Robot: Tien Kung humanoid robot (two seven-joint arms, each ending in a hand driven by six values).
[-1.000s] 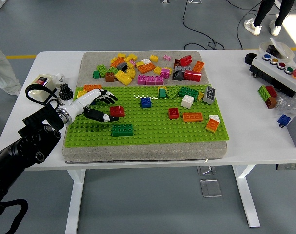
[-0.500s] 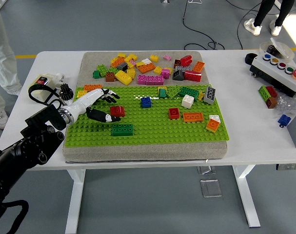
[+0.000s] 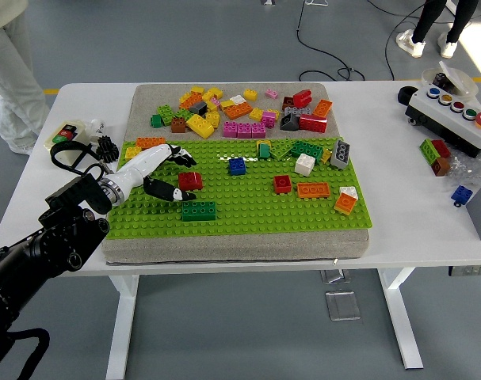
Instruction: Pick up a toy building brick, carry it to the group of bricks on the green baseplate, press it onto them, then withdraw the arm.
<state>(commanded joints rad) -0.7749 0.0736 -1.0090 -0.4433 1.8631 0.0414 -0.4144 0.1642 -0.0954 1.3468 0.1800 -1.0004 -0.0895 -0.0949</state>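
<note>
My left hand (image 3: pixel 175 174) reaches in from the left over the green baseplate (image 3: pixel 248 204). It is open, with the thumb below and the fingers (image 3: pixel 179 155) spread above. A red brick (image 3: pixel 191 180) sits on the baseplate just off the fingertips, right of the hand; I cannot tell whether the thumb touches it. A dark green brick (image 3: pixel 198 210) lies just in front of the hand. More bricks stand on the plate to the right: blue (image 3: pixel 237 165), white (image 3: pixel 304 164), red (image 3: pixel 282 184) and orange (image 3: pixel 313 190). The right arm is out of view.
A pile of loose bricks (image 3: pixel 232 109) covers the grey mat (image 3: pixel 145 99) behind the baseplate. A button box (image 3: pixel 454 107) and a few bricks (image 3: pixel 435 154) sit at the right of the table. A person's legs (image 3: pixel 14 71) show at the far left corner.
My left forearm has shifted slightly down and right while the hand stays beside the red brick, which has not moved. The person at the top left has walked further into view.
</note>
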